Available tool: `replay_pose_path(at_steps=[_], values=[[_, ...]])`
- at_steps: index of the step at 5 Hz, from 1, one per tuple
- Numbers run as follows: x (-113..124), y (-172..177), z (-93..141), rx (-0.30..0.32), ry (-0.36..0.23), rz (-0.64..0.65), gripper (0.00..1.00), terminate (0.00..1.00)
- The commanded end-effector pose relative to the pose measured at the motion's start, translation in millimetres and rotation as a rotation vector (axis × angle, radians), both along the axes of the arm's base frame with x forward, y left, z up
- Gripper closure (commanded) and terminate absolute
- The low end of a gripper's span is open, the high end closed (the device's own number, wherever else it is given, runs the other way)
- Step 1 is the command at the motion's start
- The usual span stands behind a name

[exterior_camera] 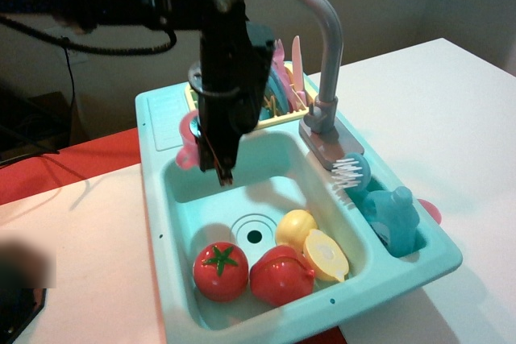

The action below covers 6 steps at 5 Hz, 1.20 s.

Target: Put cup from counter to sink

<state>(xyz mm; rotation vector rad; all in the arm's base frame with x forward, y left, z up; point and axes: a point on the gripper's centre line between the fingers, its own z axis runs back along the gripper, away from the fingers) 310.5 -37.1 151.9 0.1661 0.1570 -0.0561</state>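
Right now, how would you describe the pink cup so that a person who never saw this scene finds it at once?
Find the light-teal toy sink with the tall grey faucet. At its back-left corner the black gripper hangs over the basin, and the cup shows at its left side. It is the only pink cup there, with a loop handle, unlike the red tomato down in the basin.

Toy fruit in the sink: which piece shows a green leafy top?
The red tomato at the sink's front left; the red piece beside it and the yellow halves show none.
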Motion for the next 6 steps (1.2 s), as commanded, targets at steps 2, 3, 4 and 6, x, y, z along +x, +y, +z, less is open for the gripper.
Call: replay_pose_path(at_steps=[2,3,4,6], values=[[24.5,-4.1,-19.2,0.044,0.01,-0.005,1.0,0.0],[28.9,8.8,-38.3,0.052,0.039,0.012,1.0,0.0],[26.6,21.0,-49.6,0.05,0.056,0.03,1.0,0.0],[23.3,24.3,-47.9,0.023,0.072,0.056,0.0,0.0]])
